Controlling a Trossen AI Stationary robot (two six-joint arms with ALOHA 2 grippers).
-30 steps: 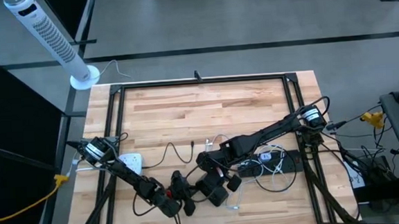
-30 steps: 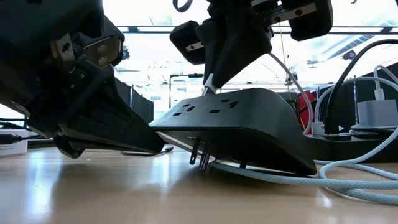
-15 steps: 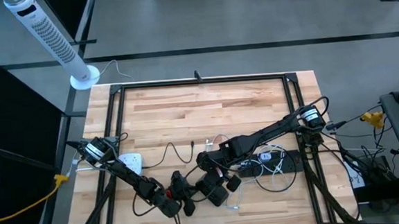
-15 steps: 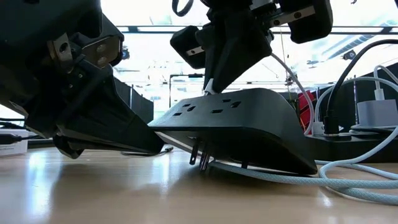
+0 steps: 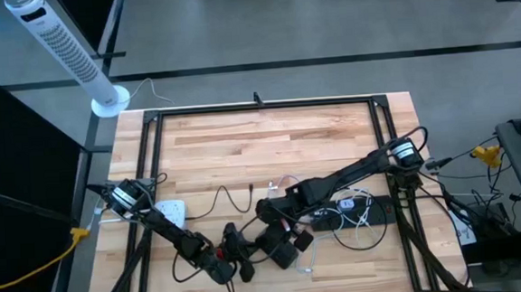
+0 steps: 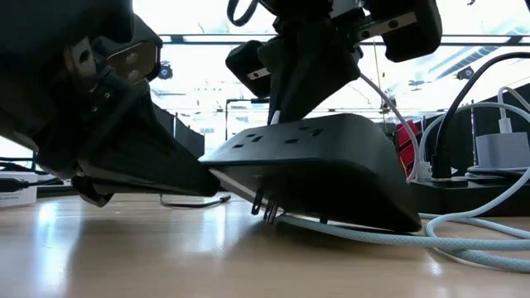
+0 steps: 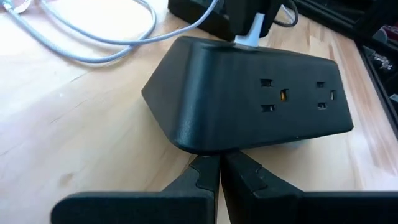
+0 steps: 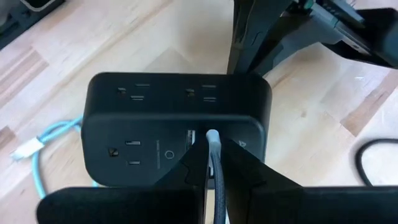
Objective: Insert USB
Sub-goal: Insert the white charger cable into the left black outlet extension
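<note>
1. Your right gripper (image 8: pixel 212 163) is clenched on the USB plug (image 8: pixel 212 138), whose white tip sits at a port on the face of the black power block (image 8: pixel 177 127); you cannot tell how far it is seated.
2. Your left gripper (image 7: pixel 220 171) has its fingers pressed together on the lower edge of the same block, on the side away from the right gripper.
3. You work on a pale wooden table (image 5: pixel 270 145) of butcher-block planks, bordered by a black metal frame (image 5: pixel 263 107).
4. You see grey floor around the table, and a white tower fan (image 5: pixel 60 51) stands off its far left corner.
5. Your power block (image 6: pixel 323 165) rests near the front edge, tilted, with its prongs (image 6: pixel 265 204) showing underneath.
6. You have a black power strip (image 5: pixel 360 214) lying to the right of the block, with white cables bunched on it.
7. You can see a pale blue braided cable (image 6: pixel 414 236) running along the wood under the block.
8. You also have a small white adapter (image 5: pixel 170 209) lying beside the left arm.
</note>
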